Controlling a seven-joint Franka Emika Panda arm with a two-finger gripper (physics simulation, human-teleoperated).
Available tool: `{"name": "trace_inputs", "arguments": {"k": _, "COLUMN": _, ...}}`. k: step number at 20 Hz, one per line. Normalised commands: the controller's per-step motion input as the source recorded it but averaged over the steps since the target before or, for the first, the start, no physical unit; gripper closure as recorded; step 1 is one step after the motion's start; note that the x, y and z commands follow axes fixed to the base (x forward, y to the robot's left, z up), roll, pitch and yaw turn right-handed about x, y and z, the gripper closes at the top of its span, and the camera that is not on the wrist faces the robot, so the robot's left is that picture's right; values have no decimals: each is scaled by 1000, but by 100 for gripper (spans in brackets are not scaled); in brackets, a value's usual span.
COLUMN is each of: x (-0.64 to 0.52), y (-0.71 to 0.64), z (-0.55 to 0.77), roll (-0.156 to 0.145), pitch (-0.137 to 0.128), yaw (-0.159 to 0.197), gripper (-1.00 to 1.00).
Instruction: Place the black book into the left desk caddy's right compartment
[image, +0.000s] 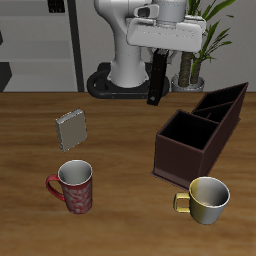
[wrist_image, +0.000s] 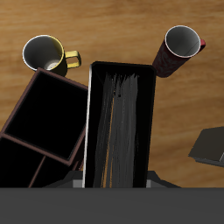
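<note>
**Book lifted, caddy not yet reached**

The book (image: 156, 78) is off the table (image: 120, 150) and hangs in the air near the robot's base, clamped at its upper end in the hand (image: 158, 52). Picking up is done; carrying and placing are left. The caddy (image: 200, 130) stands nearer the table's front edge than the book and to one side of it, well apart, and its compartments look empty in both views. Nothing of the book is over the caddy's opening in the exterior view, so I judge the task to be roughly at its middle.

The book hangs nearly upright, its long axis close to vertical with a slight tilt, the free end pointing down at the table. In the wrist view the book (wrist_image: 121, 122) runs straight out from the hand, its far short edge toward the two mugs, with the caddy (wrist_image: 39, 122) just beside one long edge (the fingers themselves are hidden there). A grey book (image: 71, 128) lies well apart and is not involved.
</note>
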Motion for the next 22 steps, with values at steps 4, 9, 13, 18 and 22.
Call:
{"name": "trace_inputs", "arguments": {"k": 4, "x": 111, "y": 153, "z": 144, "roll": -47, "pitch": -10, "yaw": -85, "gripper": 100}}
{"name": "trace_inputs", "arguments": {"k": 9, "x": 164, "y": 287, "z": 61, "roll": 11, "pitch": 14, "yaw": -35, "gripper": 100}}
{"name": "trace_inputs", "arguments": {"k": 13, "x": 37, "y": 272, "z": 41, "roll": 28, "pitch": -2, "yaw": -45, "gripper": 100}}
{"name": "trace_inputs", "arguments": {"k": 18, "x": 25, "y": 475, "z": -2, "roll": 57, "pitch": 4, "yaw": -12, "gripper": 100}}
{"name": "trace_inputs", "arguments": {"k": 22, "x": 121, "y": 199, "z": 107, "roll": 27, "pitch": -18, "yaw": -37, "gripper": 100}}
